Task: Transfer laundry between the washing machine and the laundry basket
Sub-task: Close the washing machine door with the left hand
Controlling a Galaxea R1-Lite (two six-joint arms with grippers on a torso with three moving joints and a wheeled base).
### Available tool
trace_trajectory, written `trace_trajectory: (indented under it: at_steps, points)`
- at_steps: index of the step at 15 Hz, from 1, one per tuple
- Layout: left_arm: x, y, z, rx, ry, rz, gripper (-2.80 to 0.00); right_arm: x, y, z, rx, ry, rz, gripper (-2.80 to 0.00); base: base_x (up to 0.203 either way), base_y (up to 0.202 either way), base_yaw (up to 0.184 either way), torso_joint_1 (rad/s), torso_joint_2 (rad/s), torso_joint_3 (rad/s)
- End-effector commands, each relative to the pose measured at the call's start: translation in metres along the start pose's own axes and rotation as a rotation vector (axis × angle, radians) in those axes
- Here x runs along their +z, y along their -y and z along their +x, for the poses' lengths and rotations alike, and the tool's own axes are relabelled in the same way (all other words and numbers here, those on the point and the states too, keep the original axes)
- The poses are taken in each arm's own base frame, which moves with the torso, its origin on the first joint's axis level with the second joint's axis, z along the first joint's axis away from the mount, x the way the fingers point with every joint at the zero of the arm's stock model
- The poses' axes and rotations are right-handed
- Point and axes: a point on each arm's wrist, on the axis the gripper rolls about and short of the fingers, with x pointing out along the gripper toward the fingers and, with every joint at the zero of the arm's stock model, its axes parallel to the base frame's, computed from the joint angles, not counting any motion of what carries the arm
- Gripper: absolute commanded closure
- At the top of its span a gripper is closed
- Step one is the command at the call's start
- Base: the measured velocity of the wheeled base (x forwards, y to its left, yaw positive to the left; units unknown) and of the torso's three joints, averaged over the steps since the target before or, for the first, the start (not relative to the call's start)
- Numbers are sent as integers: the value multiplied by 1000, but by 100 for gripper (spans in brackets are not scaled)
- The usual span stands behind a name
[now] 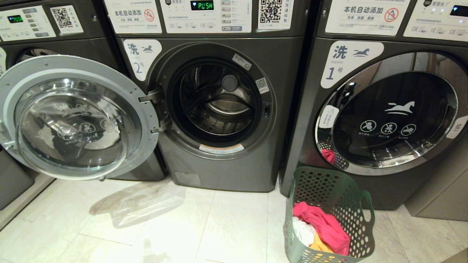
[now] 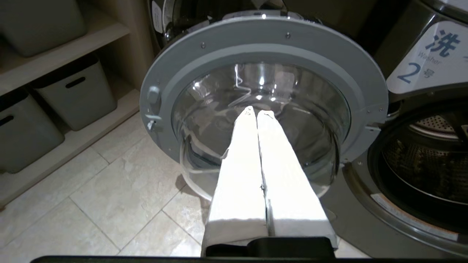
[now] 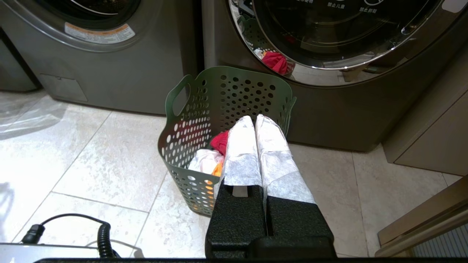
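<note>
A laundry room, machine number two: the washing machine [image 1: 219, 109] stands with its round door [image 1: 73, 117] swung wide to my left and its drum [image 1: 219, 106] showing bare metal, no cloth visible inside. On the floor [image 1: 146, 226] by the foot of the neighbouring machine [image 1: 384, 109] sits the laundry basket [image 1: 329, 190], and in it lies the laundry [image 1: 321, 226]: a red-pink garment on top, white and yellow-orange beneath. My left gripper [image 2: 256, 113] points at the glass of the open door, fingers pressed together and holding nothing. My right gripper [image 3: 255, 120] hangs above the basket, fingers likewise closed and empty. By my reading, the door is open and little else is done; every garment I can see waits in the basket, to be carried into the drum.
</note>
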Motion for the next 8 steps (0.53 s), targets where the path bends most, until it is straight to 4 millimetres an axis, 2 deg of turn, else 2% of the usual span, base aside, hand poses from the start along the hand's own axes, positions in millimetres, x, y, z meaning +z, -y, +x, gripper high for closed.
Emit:
trace_trajectory:
  at_steps: [1,5,8]
  points:
    - [5,10,-25,8,2,3,0,0,0,0,1,-2,0,0,0,0,0,0,0,0]
    - [2,17,-53,10,-28,-4,0,0,0,0,1,0,24,0,0,0,0,0,0,0]
    - [0,21,-64,-62,-25,4,0,0,0,0,1,0,23,0,0,0,0,0,0,0]
